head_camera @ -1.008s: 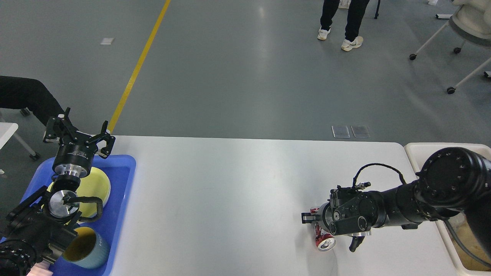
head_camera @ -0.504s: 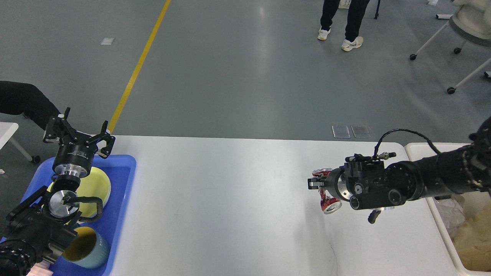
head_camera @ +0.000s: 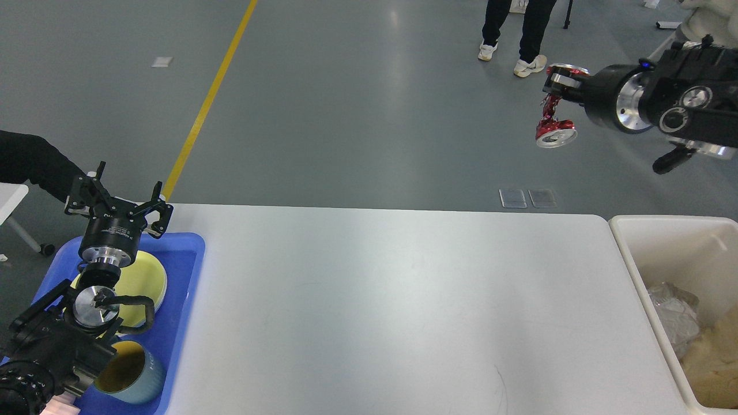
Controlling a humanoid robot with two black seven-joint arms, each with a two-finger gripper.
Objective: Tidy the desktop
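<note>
The desktop (head_camera: 392, 300) is a large glossy white-grey tabletop filling the lower middle. My right gripper (head_camera: 554, 86) is raised high at the upper right, well above the desktop, and is shut on a crushed red can (head_camera: 552, 128) that hangs from it. My left gripper (head_camera: 118, 199) is open and empty, held above the far end of the blue tray (head_camera: 179, 323) at the desktop's left edge.
The blue tray holds a yellow plate (head_camera: 144, 282) and a blue-grey cup (head_camera: 130, 374). A cream-white bin (head_camera: 640, 253) with crumpled waste stands at the desktop's right end. A person (head_camera: 519, 29) stands on the floor beyond.
My right gripper has lifted the crushed red can off the desktop and carried it up and to the right. The left arm has not moved.
</note>
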